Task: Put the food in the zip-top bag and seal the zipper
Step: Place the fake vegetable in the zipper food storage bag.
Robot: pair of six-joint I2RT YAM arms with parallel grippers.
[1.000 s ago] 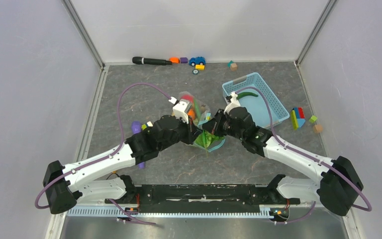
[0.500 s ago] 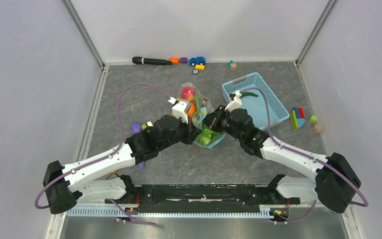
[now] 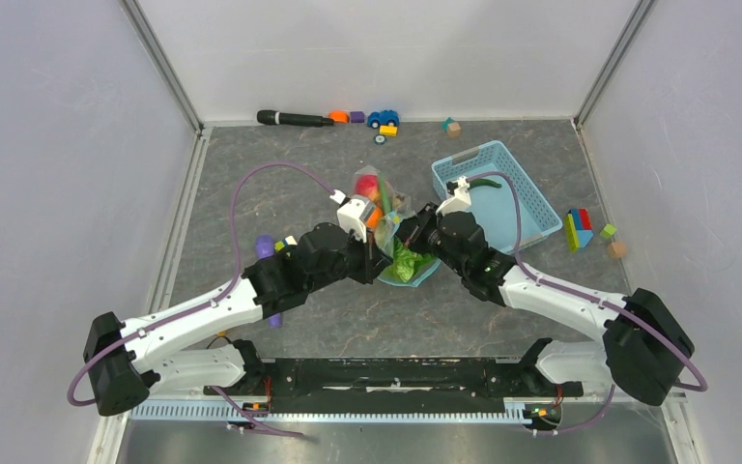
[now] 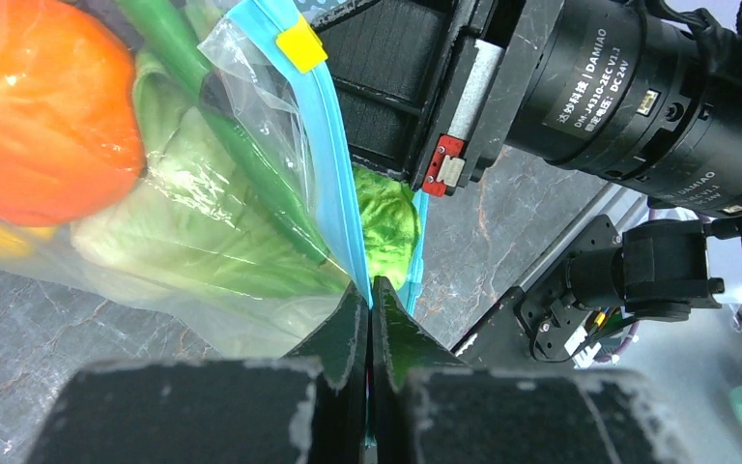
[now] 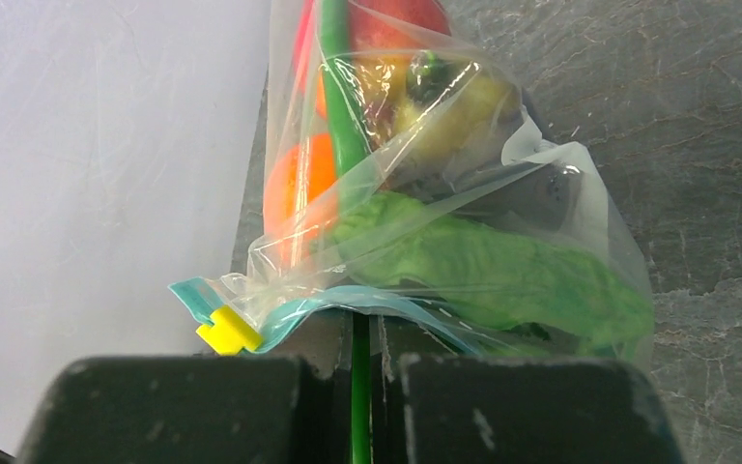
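Teal-blue zipper strip (image 4: pixel 333 164) along the mouth of the clear floppy plastic zip-top bag (image 3: pixel 387 200) is pinched by the left claw. The left gripper (image 4: pixel 370 296) has its two black fingers pressed together on the strip, down its length from the small yellow slider tab (image 5: pixel 227 331). The right gripper (image 5: pixel 362 323) is clamped tight on a thin green pod at the mouth, close beside that tab. The bag is held up by its mouth over the grey stone-patterned table top (image 3: pixel 290 193) between the two wrists. It is just left of the light-blue lattice plastic basket (image 3: pixel 464 157), which holds one curved green pod (image 3: pixel 484 182).

Inside the bag sit a round orange toy fruit (image 4: pixel 39 106), a red round fruit (image 5: pixel 396 17), a yellow mango (image 5: pixel 454 111), a long green pod (image 5: pixel 336 87) and a green leafy lettuce (image 5: pixel 502 275). In the left wrist view part of the lettuce shows between the two blue lips of the mouth, which stand apart there. A dark shape (image 5: pixel 531 198) behind the mango cannot be identified.
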